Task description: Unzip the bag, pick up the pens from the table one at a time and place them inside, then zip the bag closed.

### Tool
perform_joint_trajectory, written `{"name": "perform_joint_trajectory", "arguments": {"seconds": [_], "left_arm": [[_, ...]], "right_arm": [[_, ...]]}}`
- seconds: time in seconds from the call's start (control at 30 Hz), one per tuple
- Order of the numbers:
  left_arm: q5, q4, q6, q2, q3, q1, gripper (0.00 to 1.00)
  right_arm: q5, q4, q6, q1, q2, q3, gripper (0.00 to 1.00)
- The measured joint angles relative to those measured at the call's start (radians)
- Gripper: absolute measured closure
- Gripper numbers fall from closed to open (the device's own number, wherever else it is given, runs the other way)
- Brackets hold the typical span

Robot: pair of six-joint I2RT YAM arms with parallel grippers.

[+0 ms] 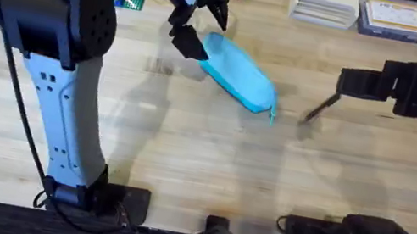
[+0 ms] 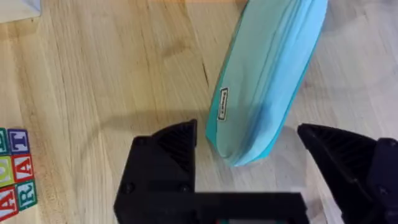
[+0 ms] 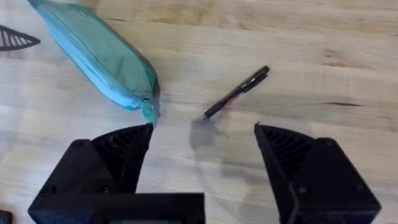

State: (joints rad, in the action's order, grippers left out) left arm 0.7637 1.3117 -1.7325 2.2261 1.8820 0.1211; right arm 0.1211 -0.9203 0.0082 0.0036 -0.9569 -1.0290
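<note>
Found both pairs of jaws wide apart and gripping nothing. Saw the left gripper (image 2: pixel 245 130) straddling the far, rounded end of the bag (image 1: pixel 238 72), one finger on either side and neither pressing the fabric. Saw the right gripper (image 3: pixel 202 130) hovering over the table (image 1: pixel 184 156), just short of the bag's near end and its teal zipper pull (image 3: pixel 148 112), with a single dark pen (image 3: pixel 237 92) lying flat just beside that end, apart from the pouch. Placed the bag itself slantwise on the bare wood, far end toward the toy blocks (image 2: pixel 15 168), near end toward the right arm.

Took the zipper for shut, though could not make out the teeth well enough to swear to it. Judged the unzipping not yet begun.

Reckoned the risks as these:
- Closing the left fingers on soft cloth alone, too near the tip, and letting the pouch slide or bunch under the zipper's drag.
- Missing the small pull with the right fingers, or pinching fabric along with it and jamming the slider.
- Dragging the whole bag across the smooth wood for want of a firm anchor.
- Sweeping the pen aside with the right gripper on the way to the pull, or rolling it off toward the table's edge.
</note>
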Motion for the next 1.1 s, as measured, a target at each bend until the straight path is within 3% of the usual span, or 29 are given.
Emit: {"name": "perform_joint_trajectory", "arguments": {"seconds": [0.2,0.27,0.4,0.43,1.1], "left_arm": [[0.000,0.000,0.001,0.000,0.000,0.000,0.011],[0.001,0.000,0.001,0.000,0.000,0.000,0.277],[0.001,0.000,-0.001,0.000,0.000,0.000,0.906],[0.002,0.000,-0.003,0.000,0.000,0.000,0.940],[0.001,0.000,-0.003,0.000,0.000,0.001,0.957]], "right_arm": [[0.000,0.000,0.000,0.000,0.000,0.000,0.004],[0.000,0.000,0.000,0.000,0.000,0.000,0.005],[0.000,0.000,0.000,0.000,0.000,0.000,0.004],[0.000,0.000,0.000,0.000,0.000,0.000,0.004],[0.011,-0.050,-0.001,0.000,0.000,0.000,0.004]]}}
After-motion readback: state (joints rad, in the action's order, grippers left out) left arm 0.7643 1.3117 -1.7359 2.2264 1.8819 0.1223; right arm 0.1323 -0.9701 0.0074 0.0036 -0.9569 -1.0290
